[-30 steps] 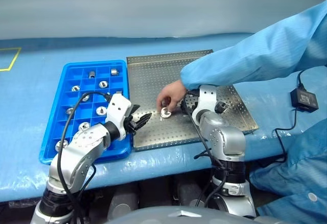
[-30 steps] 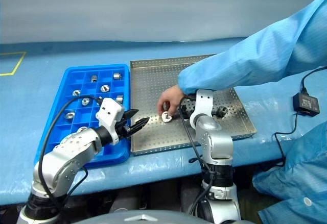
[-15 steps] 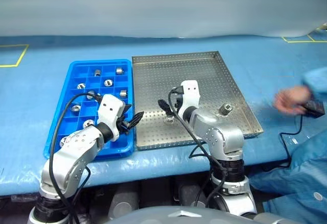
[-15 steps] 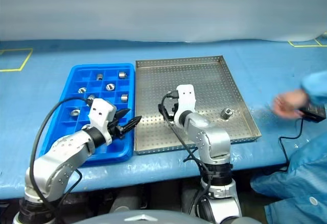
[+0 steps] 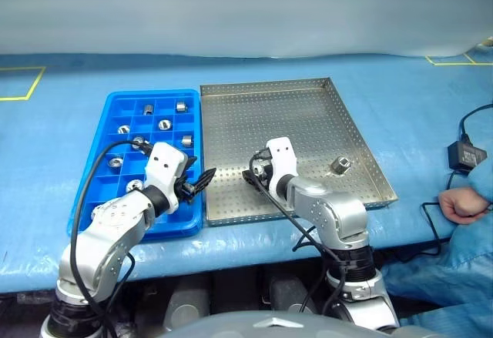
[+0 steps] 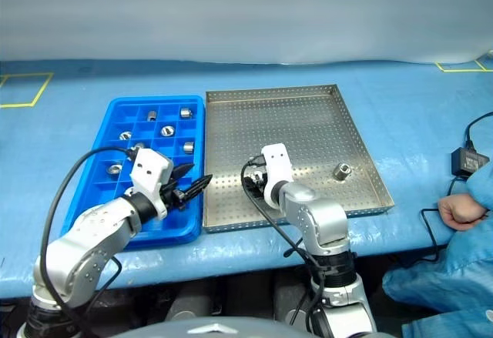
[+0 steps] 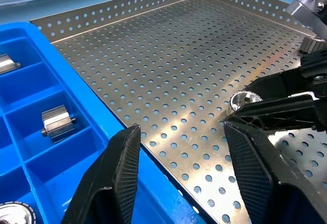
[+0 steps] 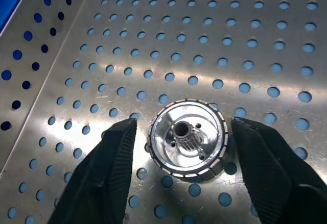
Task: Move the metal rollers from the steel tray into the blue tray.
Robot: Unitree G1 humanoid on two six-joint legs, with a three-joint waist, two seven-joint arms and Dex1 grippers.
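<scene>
The steel tray (image 5: 308, 115) lies beside the blue tray (image 5: 91, 175), which holds several metal rollers (image 5: 163, 125) in its compartments. My right gripper (image 8: 184, 122) is low over the steel tray's near left part. Its fingers (image 8: 110, 168) stand open on either side of a roller (image 8: 187, 143) that lies flat, with a narrow gap on each side. A second roller (image 5: 339, 164) stands near the steel tray's right rim. My left gripper (image 5: 202, 180) hovers open and empty over the seam between the two trays, pointing toward the right gripper.
A person's hand (image 5: 461, 203) rests on the blue table cover at the far right. A black power adapter (image 5: 467, 155) with its cable lies just beyond that hand. Yellow tape marks (image 5: 23, 84) sit at the far left.
The person's hand left the steel tray and drew back to the right. My right gripper swung left over the roller, and its fingers narrowed. The left arm moved a little to the left.
</scene>
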